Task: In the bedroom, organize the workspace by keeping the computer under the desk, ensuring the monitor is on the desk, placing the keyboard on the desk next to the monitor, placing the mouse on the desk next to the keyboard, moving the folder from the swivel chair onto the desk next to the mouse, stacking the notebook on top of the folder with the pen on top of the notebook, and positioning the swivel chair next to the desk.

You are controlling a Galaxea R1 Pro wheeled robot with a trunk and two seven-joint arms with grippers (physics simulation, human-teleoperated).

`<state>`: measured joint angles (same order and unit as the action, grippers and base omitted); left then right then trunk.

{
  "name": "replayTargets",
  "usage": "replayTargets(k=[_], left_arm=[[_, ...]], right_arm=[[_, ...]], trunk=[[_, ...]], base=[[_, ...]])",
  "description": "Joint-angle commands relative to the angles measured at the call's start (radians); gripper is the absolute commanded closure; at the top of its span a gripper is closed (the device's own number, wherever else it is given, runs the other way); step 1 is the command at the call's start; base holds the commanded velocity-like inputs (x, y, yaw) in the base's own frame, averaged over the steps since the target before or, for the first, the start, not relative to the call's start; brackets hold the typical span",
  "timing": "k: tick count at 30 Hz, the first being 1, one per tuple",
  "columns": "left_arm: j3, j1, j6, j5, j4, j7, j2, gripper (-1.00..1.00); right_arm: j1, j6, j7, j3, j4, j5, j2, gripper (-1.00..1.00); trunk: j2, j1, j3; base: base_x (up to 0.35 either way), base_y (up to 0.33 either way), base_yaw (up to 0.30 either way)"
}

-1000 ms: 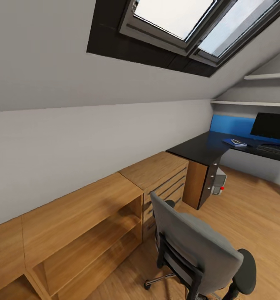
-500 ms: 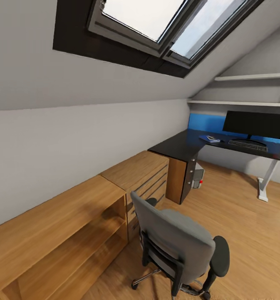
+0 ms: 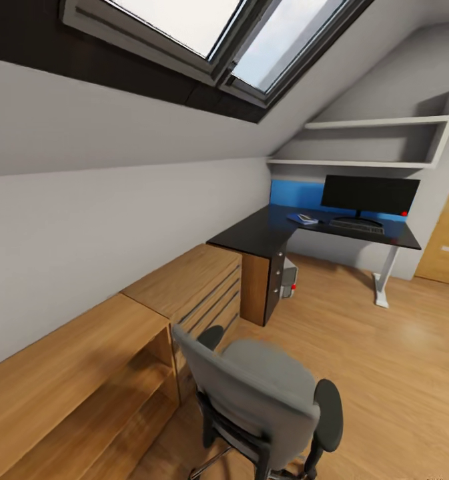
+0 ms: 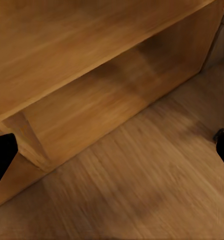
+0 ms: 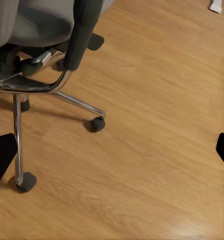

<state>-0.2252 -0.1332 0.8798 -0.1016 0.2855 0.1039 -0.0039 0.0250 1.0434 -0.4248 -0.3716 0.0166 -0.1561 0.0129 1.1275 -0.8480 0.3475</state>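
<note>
The grey swivel chair (image 3: 257,393) stands close in front of me on the wooden floor, its back towards me and apart from the desk. Its metal base and casters (image 5: 57,92) appear in the right wrist view. The black-topped desk (image 3: 257,233) sits in the far corner. On it are the monitor (image 3: 369,193), the keyboard (image 3: 356,225) in front of it, and the blue folder (image 3: 303,219) to the left. The computer (image 3: 289,277) stands under the desk. Mouse, notebook and pen are too small to tell. My left gripper (image 4: 112,155) and right gripper (image 5: 112,155) are open, holding nothing.
A light wooden drawer chest (image 3: 191,283) and an open shelf unit (image 3: 84,380) line the left wall under the sloped ceiling. The desk's white leg (image 3: 383,280) stands at right, with a wooden door (image 3: 447,233) beyond. Wall shelves (image 3: 377,143) hang above the monitor.
The whole view has swung to the right: the desk, monitor and chair have slid left in the picture, and the desk's far end, its white leg and the door have come into view.
</note>
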Motion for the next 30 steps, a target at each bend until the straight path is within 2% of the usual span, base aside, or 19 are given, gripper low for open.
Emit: replayTargets(k=[1, 5, 21, 30], left_arm=[[0.006, -0.001, 0.001, -0.009, 0.002, 0.002, 0.0, -1.0], [0.006, -0.001, 0.001, -0.009, 0.002, 0.002, -0.001, -1.0], [0.006, -0.001, 0.001, -0.009, 0.001, 0.002, -0.001, -1.0], [0.006, -0.001, 0.001, -0.009, 0.001, 0.002, -0.001, -1.0]], right_arm=[[0.001, 0.004, 0.0, -0.009, 0.002, -0.01, 0.001, -1.0], [0.001, 0.004, 0.0, -0.009, 0.002, -0.01, 0.001, -1.0], [0.001, 0.004, 0.0, -0.009, 0.002, -0.01, 0.0, -1.0], [0.001, 0.004, 0.0, -0.009, 0.002, -0.01, 0.0, -1.0]], trunk=[[0.001, -0.001, 0.002], [0.001, -0.001, 0.004], [0.001, -0.001, 0.014], [0.001, -0.001, 0.018]], base=[[0.302, 0.0, -0.282], [0.211, 0.0, -0.28], [0.013, 0.005, -0.279], [0.003, 0.185, -0.278]])
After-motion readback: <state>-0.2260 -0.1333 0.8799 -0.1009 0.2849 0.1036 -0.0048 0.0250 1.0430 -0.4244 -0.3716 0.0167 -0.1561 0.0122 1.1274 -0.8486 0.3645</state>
